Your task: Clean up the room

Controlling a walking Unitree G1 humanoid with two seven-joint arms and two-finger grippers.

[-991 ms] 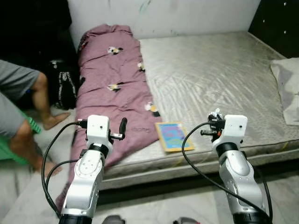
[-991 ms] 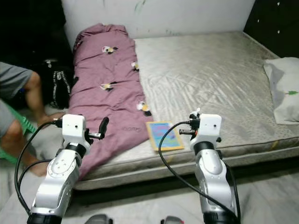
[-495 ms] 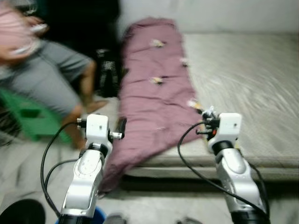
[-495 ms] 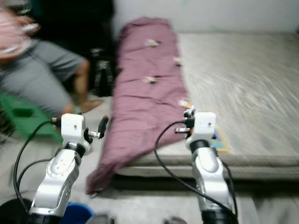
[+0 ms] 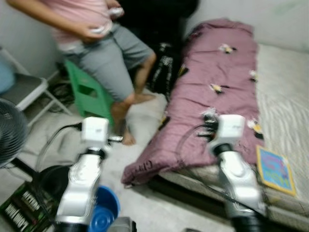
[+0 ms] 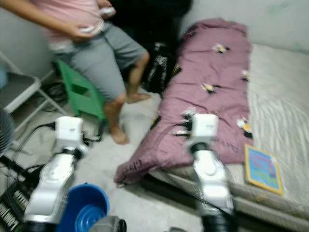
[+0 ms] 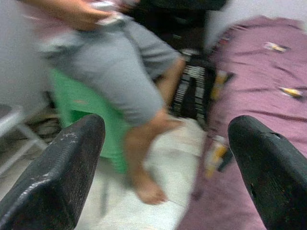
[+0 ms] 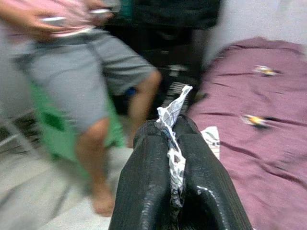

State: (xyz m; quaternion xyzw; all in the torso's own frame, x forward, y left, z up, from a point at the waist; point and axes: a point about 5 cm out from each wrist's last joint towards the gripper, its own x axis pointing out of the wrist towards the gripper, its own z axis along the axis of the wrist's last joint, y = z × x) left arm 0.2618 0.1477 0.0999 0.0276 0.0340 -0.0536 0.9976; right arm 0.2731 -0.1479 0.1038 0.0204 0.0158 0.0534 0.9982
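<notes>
Our right gripper (image 8: 171,143) has its two black fingers (image 8: 146,187) pressed tight together on a crumpled scrap of printed paper (image 8: 173,115), and we see that scrap running lengthwise along the seam between them, its free end poking out past the fingertips and flaring toward one o'clock in the wrist view. From the head, the scrap sits at the front of our right wrist, at about ten o'clock from the white wrist block, hanging over the purple blanket (image 5: 217,72).

Our left gripper (image 7: 165,158) is spread wide, fingers well apart, nothing between them, held out over the pale floor.

Further out, the blanket drapes off the bed (image 5: 285,82) edge toward seven o'clock. A colourful book (image 5: 275,170) lies flat on the mattress at three o'clock from our right arm. At eleven o'clock a person (image 5: 104,53) in grey shorts sits on a green stool (image 5: 87,92). Down at seven o'clock, a blue bucket (image 6: 87,212) and at nine o'clock a fan (image 5: 9,130).
</notes>
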